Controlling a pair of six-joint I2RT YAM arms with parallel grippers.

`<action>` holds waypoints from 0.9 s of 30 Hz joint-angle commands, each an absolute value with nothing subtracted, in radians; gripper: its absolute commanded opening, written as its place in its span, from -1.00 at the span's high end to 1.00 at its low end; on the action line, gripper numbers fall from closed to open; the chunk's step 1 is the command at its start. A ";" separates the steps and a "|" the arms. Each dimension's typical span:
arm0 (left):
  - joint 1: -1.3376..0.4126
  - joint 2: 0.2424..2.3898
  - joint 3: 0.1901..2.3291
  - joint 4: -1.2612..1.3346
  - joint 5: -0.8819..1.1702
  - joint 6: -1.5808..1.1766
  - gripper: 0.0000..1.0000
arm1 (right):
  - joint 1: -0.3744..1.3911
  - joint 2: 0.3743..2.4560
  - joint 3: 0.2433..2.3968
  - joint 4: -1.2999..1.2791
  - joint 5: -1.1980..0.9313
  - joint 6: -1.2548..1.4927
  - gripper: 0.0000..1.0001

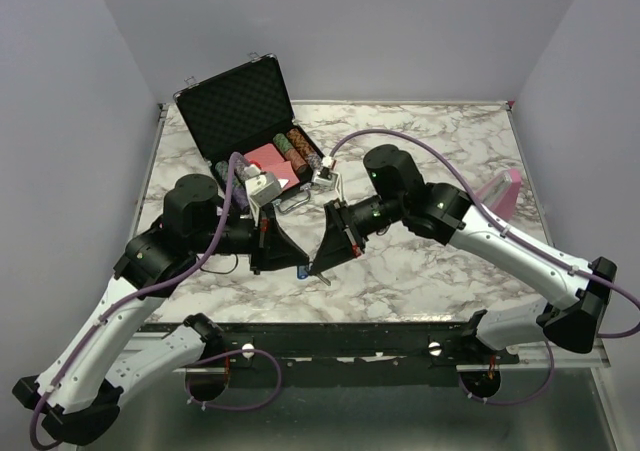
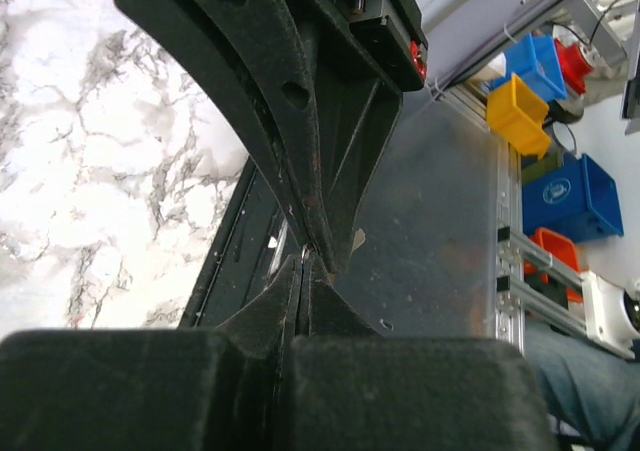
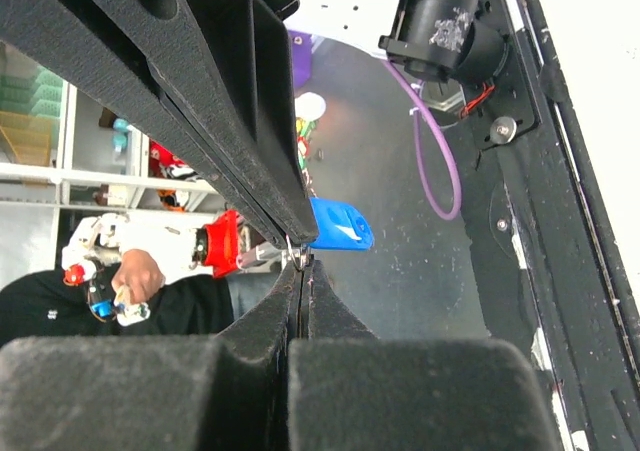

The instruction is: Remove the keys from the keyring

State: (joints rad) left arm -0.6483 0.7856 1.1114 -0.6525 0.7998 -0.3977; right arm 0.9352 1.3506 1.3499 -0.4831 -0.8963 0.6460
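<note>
Both grippers meet tip to tip above the table's front edge. In the top view my left gripper (image 1: 300,263) and right gripper (image 1: 319,265) almost touch, with a bright blue tag (image 1: 302,272) hanging under them. The right wrist view shows my right gripper (image 3: 302,263) shut, a thin silvery keyring (image 3: 297,255) pinched at its tips and the blue tag (image 3: 340,224) beside it. In the left wrist view my left gripper (image 2: 304,261) is shut on a sliver of the same wire ring (image 2: 303,255). In the top view a silver key shows beside the tag.
An open black case (image 1: 235,101) with poker chips (image 1: 295,149) and red cards stands at the back left of the marble table (image 1: 440,131). Two small white boxes (image 1: 262,186) sit on the grippers. A pink object (image 1: 505,196) lies at the right edge.
</note>
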 commanded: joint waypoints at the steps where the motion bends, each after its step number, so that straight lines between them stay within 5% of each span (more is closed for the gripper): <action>1: -0.660 0.856 1.150 -0.753 0.968 -0.285 1.00 | 0.945 1.377 1.427 -0.443 -0.923 0.608 0.99; 27: -0.605 1.089 1.270 -0.922 1.066 -0.080 0.96 | 0.943 1.424 1.422 -0.526 -0.971 0.483 0.99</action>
State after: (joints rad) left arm -0.6266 1.0782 1.2659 -0.9627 1.0725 -0.1005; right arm 0.9360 1.4250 1.4052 -0.6971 -0.9688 0.4858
